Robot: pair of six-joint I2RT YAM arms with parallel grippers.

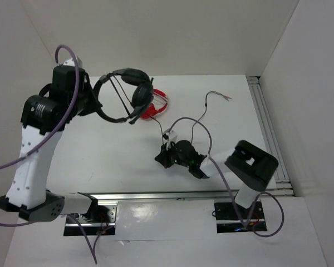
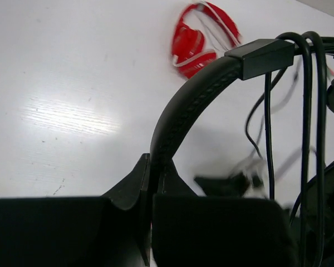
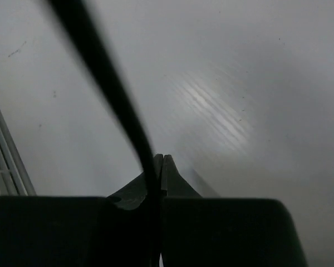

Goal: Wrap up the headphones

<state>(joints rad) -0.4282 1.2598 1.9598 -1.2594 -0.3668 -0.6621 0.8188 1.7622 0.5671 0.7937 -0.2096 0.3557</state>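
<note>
Wrapping is judged partly done: the headphones (image 1: 125,94) are held above the desk (image 1: 117,150) by the left claw (image 2: 151,169), closed on the headband (image 2: 178,111), over which a few cable (image 3: 100,72) strands hang. The right claw (image 3: 158,167) is closed on the cable; its tail lies loose.

Place: I take this for a robotics lab test cell.
Enclosure: white panels (image 1: 156,33) box in my white worktop (image 1: 117,150).
Fittings: aluminium rail (image 1: 267,128), bolted arm bases (image 1: 100,214).
</note>
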